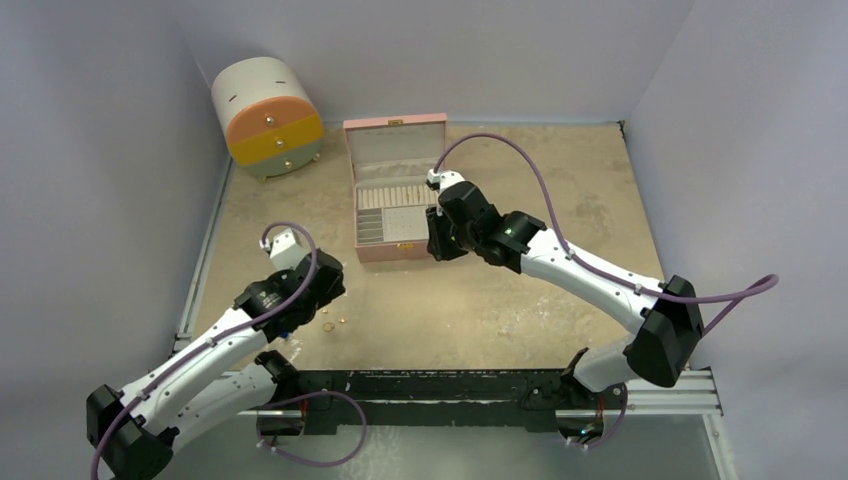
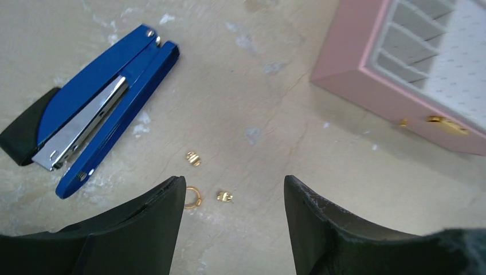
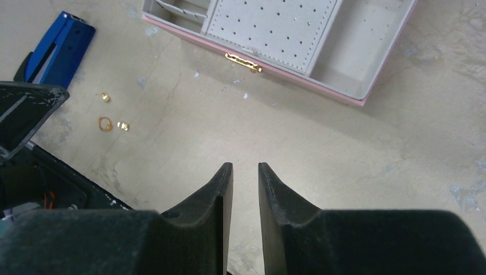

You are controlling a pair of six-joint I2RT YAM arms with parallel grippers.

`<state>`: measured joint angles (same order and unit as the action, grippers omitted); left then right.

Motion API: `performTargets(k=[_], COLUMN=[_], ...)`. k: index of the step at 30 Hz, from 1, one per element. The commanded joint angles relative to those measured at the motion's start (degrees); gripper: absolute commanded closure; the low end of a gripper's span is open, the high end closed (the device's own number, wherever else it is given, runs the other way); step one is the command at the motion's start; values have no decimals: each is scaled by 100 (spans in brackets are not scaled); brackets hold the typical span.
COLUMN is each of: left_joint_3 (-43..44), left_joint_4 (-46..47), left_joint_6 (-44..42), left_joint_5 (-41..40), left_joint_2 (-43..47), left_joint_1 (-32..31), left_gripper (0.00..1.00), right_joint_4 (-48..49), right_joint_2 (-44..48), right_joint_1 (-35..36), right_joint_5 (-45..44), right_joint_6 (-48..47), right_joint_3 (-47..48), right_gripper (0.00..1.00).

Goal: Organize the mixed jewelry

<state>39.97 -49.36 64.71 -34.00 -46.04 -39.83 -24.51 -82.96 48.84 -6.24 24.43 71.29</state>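
Jewelry [image 2: 192,197]: three gold bits lying loose on the tabletop [image 2: 275,114], near left, right under my left hand [image 2: 234,182], which is wide open and empty. Right hand [image 3: 245,166] is barely parted, holding nothing. Pink box [image 3: 344,96] already holds some small jewelry, so I'd say sorting's begun.

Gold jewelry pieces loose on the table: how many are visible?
3, clustered before the left gripper: a stud nearest the blue stapler, a ring against one fingertip, a second stud beside the ring. More may be hidden.
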Motion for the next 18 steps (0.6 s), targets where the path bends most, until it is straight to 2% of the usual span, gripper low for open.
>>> performTargets(k=[1, 5, 18], left_joint_3=[-490, -813, -1015], left_joint_4=[242, 499, 816], left_joint_6=[643, 753, 669], left_joint_5=[-221, -260, -604], left_joint_2=[-8, -227, -982], left_joint_1=[-8, -10, -8], left_gripper=[39, 50, 62], right_joint_4=[30, 34, 40], right_joint_2=[237, 377, 245], right_joint_1=[11, 11, 12], right_joint_5=[-10, -146, -116], right_joint_6=[36, 53, 71], right_joint_3=[-159, -332, -246], right_gripper=[75, 75, 75])
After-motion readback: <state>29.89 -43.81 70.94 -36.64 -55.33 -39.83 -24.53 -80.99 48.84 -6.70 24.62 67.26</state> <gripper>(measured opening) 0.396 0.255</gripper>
